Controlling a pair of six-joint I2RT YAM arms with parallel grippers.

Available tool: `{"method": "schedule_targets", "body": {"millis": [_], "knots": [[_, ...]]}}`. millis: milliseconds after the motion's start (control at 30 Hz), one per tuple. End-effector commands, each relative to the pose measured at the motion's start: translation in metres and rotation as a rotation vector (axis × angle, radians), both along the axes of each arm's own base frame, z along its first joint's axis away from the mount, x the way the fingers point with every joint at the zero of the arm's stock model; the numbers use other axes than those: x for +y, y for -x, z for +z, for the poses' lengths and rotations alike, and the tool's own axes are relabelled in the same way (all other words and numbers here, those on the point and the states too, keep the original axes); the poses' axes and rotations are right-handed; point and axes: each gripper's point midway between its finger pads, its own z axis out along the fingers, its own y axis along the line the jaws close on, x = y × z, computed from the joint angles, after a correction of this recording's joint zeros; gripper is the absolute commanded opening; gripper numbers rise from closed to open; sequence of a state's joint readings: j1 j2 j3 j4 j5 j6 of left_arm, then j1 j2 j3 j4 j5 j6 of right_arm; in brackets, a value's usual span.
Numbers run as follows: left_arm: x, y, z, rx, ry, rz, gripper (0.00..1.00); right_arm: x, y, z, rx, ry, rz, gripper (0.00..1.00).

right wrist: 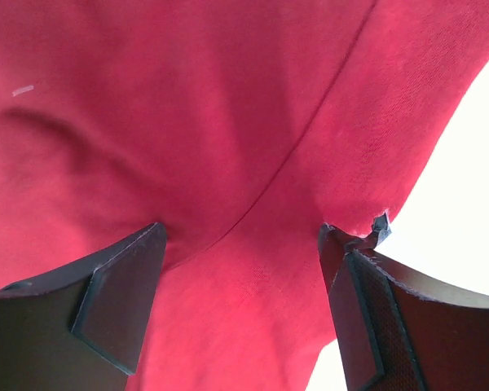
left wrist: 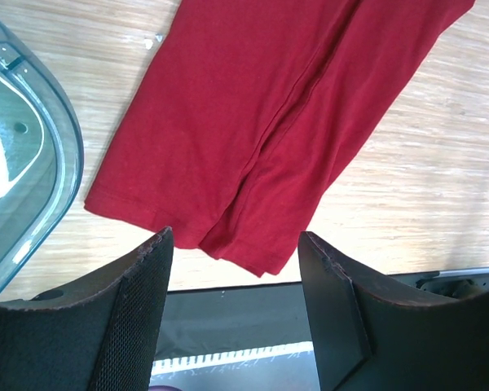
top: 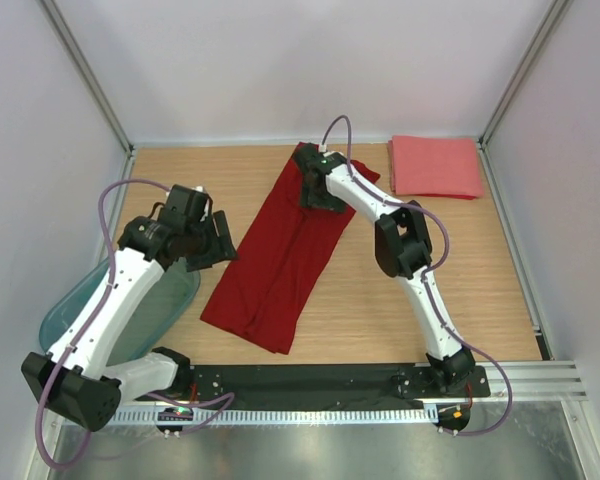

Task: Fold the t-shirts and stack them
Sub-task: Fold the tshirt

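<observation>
A: How much of the task can be judged as done?

B: About half, it would seem. The salmon-pink shirt (top: 435,166) is seen folded to a neat rectangle in the far right corner of the worktop (top: 460,270). The dark red shirt (top: 280,250) is laid out as a long strip, slanting from the far middle toward the near left. Its sides are apparently turned in to meet along a line down the middle.

A: And what is left?

B: The strip is not yet folded across its length, and nothing is stacked: the two shirts are close together but still apart. One or two crosswise folds and a carry to the pink one are judged to be needed.

A: How are the end effectors set?

B: The right end effector (right wrist: 240,232) is held over the far end of the red strip, its fingers spread and nothing pinched. Whether the cloth is touched cannot be told. The left end effector (left wrist: 232,240) is likewise spread, held above the worktop just beside the strip's left edge, with nothing gripped.

A: Is any container involved?

B: A translucent teal bin (top: 175,295) is set at the near left, partly hidden beneath the left arm. No cloth is seen in the part that shows; the rest cannot be judged.
</observation>
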State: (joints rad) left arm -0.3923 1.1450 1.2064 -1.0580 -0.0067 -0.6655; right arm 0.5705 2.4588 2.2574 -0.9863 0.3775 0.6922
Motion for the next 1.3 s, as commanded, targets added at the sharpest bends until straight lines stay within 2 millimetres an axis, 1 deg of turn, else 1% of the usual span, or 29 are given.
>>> {"method": "schedule_targets", "body": {"millis": [0, 33, 100, 133, 167, 300, 367, 400, 467, 500, 533, 567, 600, 633, 667, 700, 733, 767, 800, 833, 867, 933, 967, 1000, 1033, 1067, 1100, 1200, 1267], "knots": [[-0.001, 0.009, 0.003, 0.0, 0.007, -0.047, 0.64, -0.021, -0.022, -0.008, -0.036, 0.002, -0.022, 0.83], [-0.001, 0.009, 0.003, -0.001, 0.005, -0.051, 0.65, -0.022, -0.025, -0.018, -0.02, 0.004, 0.006, 0.84], [-0.004, 0.014, -0.002, 0.035, 0.002, -0.087, 0.67, -0.028, -0.042, -0.019, -0.035, 0.026, 0.087, 0.84], [-0.004, 0.016, -0.005, 0.049, -0.001, -0.101, 0.67, -0.027, -0.045, -0.031, -0.013, 0.022, 0.124, 0.84], [-0.009, 0.02, -0.01, 0.086, 0.012, -0.127, 0.67, -0.034, -0.056, -0.033, -0.023, 0.015, 0.14, 0.84], [-0.013, 0.031, -0.019, 0.145, -0.017, -0.179, 0.67, -0.043, -0.09, -0.01, -0.12, 0.116, 0.304, 0.84], [-0.017, 0.036, -0.024, 0.163, -0.027, -0.209, 0.68, -0.044, -0.097, 0.008, -0.159, 0.125, 0.32, 0.84], [-0.02, 0.038, -0.03, 0.179, -0.028, -0.222, 0.68, -0.043, -0.098, 0.029, -0.187, 0.115, 0.321, 0.84], [-0.03, 0.042, -0.038, 0.202, -0.022, -0.263, 0.68, -0.044, -0.09, 0.051, -0.195, 0.09, 0.295, 0.85], [-0.033, 0.044, -0.048, 0.234, -0.03, -0.273, 0.68, -0.044, -0.083, 0.084, -0.232, 0.069, 0.278, 0.85], [-0.038, 0.042, -0.053, 0.239, -0.023, -0.283, 0.68, -0.044, -0.076, 0.098, -0.239, 0.041, 0.235, 0.86], [-0.041, 0.042, -0.057, 0.249, -0.019, -0.284, 0.68, -0.047, -0.06, 0.103, -0.205, 0.039, 0.228, 0.86], [-0.044, 0.042, -0.063, 0.261, -0.017, -0.287, 0.68, -0.043, -0.045, 0.134, -0.236, 0.004, 0.222, 0.86], [-0.048, 0.035, -0.07, 0.263, -0.014, -0.287, 0.68, -0.041, -0.032, 0.147, -0.235, -0.019, 0.217, 0.87], [-0.05, 0.033, -0.072, 0.267, -0.012, -0.29, 0.68, -0.042, -0.012, 0.135, -0.171, -0.03, 0.204, 0.87], [-0.052, 0.029, -0.076, 0.269, -0.017, -0.296, 0.68, -0.039, 0.002, 0.138, -0.156, -0.047, 0.213, 0.87], [-0.054, 0.026, -0.082, 0.284, -0.024, -0.3, 0.67, -0.029, 0.025, 0.163, -0.183, -0.084, 0.247, 0.87], [-0.058, 0.023, -0.085, 0.285, -0.024, -0.317, 0.66, -0.024, 0.042, 0.162, -0.162, -0.094, 0.259, 0.87], [-0.059, 0.02, -0.088, 0.291, -0.027, -0.321, 0.64, -0.023, 0.066, 0.143, -0.096, -0.082, 0.28, 0.87], [-0.06, 0.016, -0.088, 0.294, -0.037, -0.32, 0.63, -0.003, 0.096, 0.156, -0.095, -0.144, 0.344, 0.85], [-0.052, 0.011, -0.089, 0.28, -0.086, -0.296, 0.63, 0.003, 0.12, 0.134, -0.036, -0.16, 0.363, 0.84], [-0.047, 0.002, -0.08, 0.227, -0.107, -0.251, 0.61, 0.023, 0.156, 0.125, -0.019, -0.2, 0.418, 0.78], [-0.044, -0.001, -0.069, 0.175, -0.108, -0.231, 0.6, 0.046, 0.179, 0.139, -0.074, -0.257, 0.487, 0.74], [-0.036, -0.008, -0.063, 0.131, -0.136, -0.177, 0.59, 0.047, 0.202, 0.115, -0.026, -0.246, 0.491, 0.69], [-0.033, -0.008, -0.06, 0.114, -0.139, -0.164, 0.58, 0.052, 0.216, 0.11, -0.028, -0.252, 0.506, 0.61], [-0.03, -0.008, -0.057, 0.103, -0.143, -0.156, 0.57, 0.064, 0.225, 0.109, -0.045, -0.291, 0.523, 0.57], [-0.027, -0.005, -0.054, 0.097, -0.146, -0.151, 0.56, 0.073, 0.252, 0.091, -0.003, -0.284, 0.571, 0.55], [-0.018, 0.001, -0.049, 0.072, -0.154, -0.121, 0.55, 0.098, 0.283, 0.07, 0.021, -0.27, 0.646, 0.53], [-0.013, 0.003, -0.044, 0.047, -0.153, -0.089, 0.56, 0.106, 0.289, 0.058, 0.029, -0.247, 0.665, 0.53]]}}
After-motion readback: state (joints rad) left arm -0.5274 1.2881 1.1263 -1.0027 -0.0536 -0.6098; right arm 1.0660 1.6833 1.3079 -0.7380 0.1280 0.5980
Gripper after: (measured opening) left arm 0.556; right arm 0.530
